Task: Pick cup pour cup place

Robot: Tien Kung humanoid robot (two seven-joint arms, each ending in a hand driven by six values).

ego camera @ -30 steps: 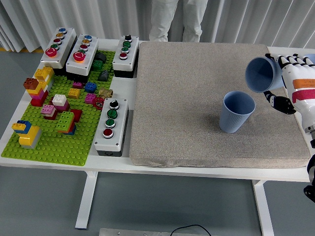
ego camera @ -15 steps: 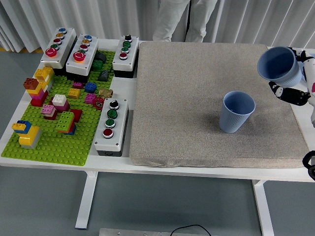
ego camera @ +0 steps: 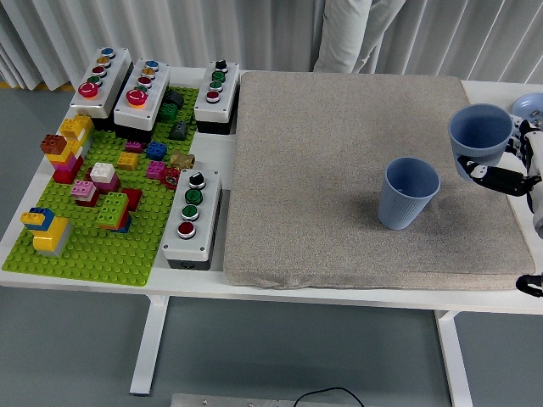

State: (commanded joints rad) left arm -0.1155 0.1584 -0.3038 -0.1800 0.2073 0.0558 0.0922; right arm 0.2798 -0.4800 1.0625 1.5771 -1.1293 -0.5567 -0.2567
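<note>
At the far left of the white bench lies a green building-block baseplate covered with small stacks of coloured bricks: yellow, red, pink, blue and white ones. Along its far edge stand three grey button boxes in a row, each carrying round buttons in red, green, blue or black. A fourth button box lies just to the right of the baseplate, near the bench's front edge, touching or nearly touching the edge of the mat.

The grey fabric mat takes up the middle and right of the bench. A standing blue cup sits upright on it, right of centre, its mouth open toward the camera; I cannot see whether anything is inside.

Further right, my right hand comes in from the picture's edge, and its fingers are curled round the held blue cup. That cup is upright, mouth upward, over the mat's right margin, clear of the standing cup and apart from it. Its base hangs above the mat. Behind my wrist, at the far right corner, part of a pale blue bowl shows.

At the far side of the bench, a person's legs in light trousers stand before a white curtain.
</note>
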